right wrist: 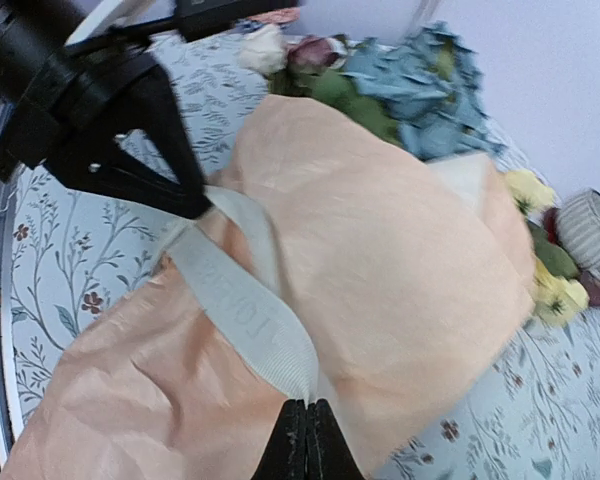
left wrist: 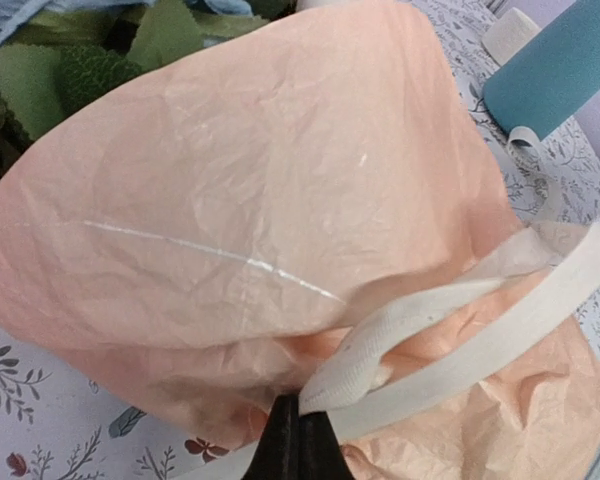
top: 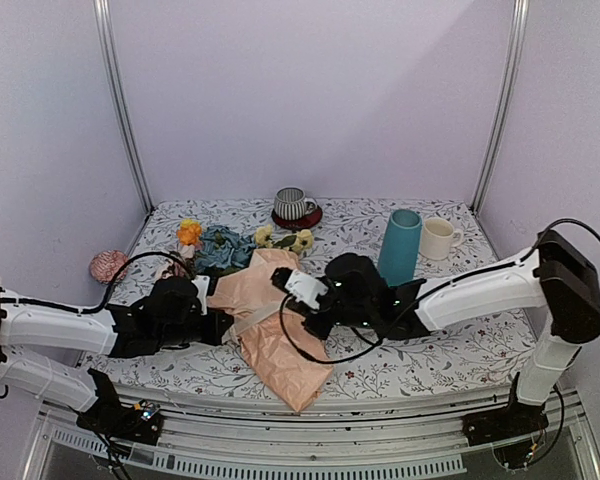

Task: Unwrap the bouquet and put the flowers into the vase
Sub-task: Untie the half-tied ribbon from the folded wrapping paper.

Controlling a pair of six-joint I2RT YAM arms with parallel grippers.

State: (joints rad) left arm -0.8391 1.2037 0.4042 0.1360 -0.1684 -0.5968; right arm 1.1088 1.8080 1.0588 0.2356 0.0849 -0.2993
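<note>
The bouquet (top: 270,310) lies on the floral table cloth, wrapped in crinkled peach paper (left wrist: 230,200), with its flowers (top: 220,245) pointing to the back of the table. A cream ribbon (right wrist: 240,300) crosses the wrap. My left gripper (left wrist: 300,420) is shut on one loop of the ribbon (left wrist: 460,340) at the bouquet's left side. My right gripper (right wrist: 308,420) is shut on another stretch of the same ribbon, opposite the left gripper (right wrist: 195,205). The teal vase (top: 400,245) stands upright behind the right arm.
A striped grey cup (top: 293,203) on a dark red saucer stands at the back centre. A cream mug (top: 438,238) sits just right of the vase. A pink ball-like object (top: 108,264) rests at the table's left edge.
</note>
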